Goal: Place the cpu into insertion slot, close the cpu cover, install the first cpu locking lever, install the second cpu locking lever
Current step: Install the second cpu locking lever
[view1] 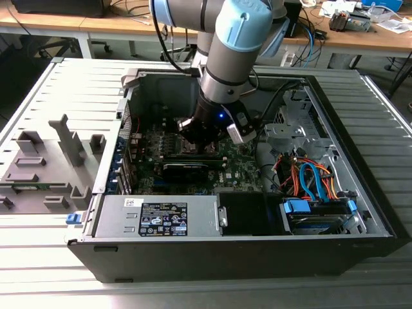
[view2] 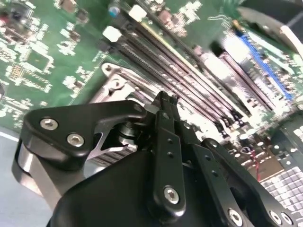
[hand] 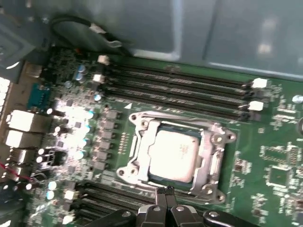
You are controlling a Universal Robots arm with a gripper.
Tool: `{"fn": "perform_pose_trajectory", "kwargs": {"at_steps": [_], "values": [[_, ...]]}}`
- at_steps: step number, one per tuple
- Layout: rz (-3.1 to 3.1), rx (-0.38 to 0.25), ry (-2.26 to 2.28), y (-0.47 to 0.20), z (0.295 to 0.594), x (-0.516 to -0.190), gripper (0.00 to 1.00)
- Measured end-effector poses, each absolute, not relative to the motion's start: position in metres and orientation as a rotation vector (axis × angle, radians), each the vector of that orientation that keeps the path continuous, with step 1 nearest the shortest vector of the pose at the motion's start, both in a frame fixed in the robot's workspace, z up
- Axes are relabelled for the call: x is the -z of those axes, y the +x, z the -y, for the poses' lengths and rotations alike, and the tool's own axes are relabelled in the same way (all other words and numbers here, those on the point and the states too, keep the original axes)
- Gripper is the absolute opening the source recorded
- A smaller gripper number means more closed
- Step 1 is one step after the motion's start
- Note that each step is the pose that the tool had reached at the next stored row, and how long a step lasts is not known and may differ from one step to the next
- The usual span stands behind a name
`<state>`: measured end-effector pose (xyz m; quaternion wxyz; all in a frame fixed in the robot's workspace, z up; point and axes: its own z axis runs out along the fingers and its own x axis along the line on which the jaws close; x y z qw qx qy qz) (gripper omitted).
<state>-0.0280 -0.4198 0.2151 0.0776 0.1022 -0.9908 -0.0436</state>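
cpu (hand: 174, 152): seated in the insertion slot (hand: 214, 163), cpu cover (hand: 142, 142) closed around it.
My claw (hand: 165, 193): fingers pinched together, empty, at the socket's edge.

From high in front of the open computer case (view1: 257, 244) the exterior view looks down, while both wrist views ride close above the motherboard (hand: 279, 156), sharing the insertion slot (hand: 177, 156) and memory slots (view2: 189, 71).

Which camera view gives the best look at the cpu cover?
The first wrist view: the cpu cover lies closed, framing the cpu, its whole outline clear. The second wrist view catches a silvery part behind the gripper. In the exterior view the arm hides it.
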Motion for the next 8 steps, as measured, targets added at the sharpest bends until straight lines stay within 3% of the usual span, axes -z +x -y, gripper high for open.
{"fn": "perform_pose_trajectory", "kwargs": {"at_steps": [8], "values": [[2.971,0.132,0.282,-0.028,0.416,-0.247,0.11]]}}
